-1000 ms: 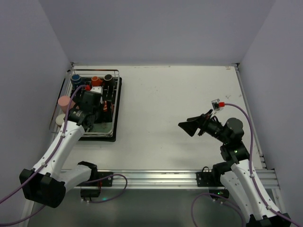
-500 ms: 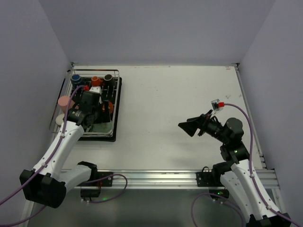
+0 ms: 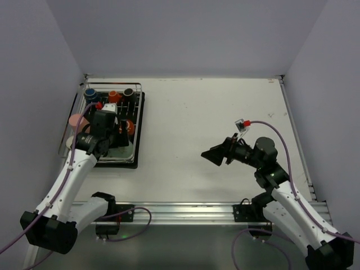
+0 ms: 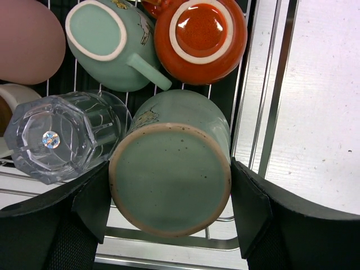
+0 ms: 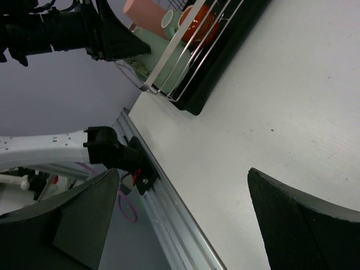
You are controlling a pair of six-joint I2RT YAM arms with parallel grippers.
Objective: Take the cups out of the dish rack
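Toward 5 o'clock in the rack (image 4: 274, 84), left gripper (image 4: 171, 194) pinches an upturned teal mug (image 4: 171, 163) by its sides, ready to lift; right gripper (image 5: 194, 216) hangs wide, empty.

The dish rack (image 3: 135, 153) in the far-left corner is crowded. The left gripper (image 4: 171, 194) clamps a teal mug (image 4: 180, 126), with a clear glass (image 4: 62, 138) touching one finger, rim wires close beside the other, and a second teal mug (image 4: 107, 42) and an orange cup (image 4: 201, 36) just beyond. From rack to right edge the tabletop (image 3: 197, 112) lies open, except where the right gripper (image 3: 216, 155) hovers, jaws wide.
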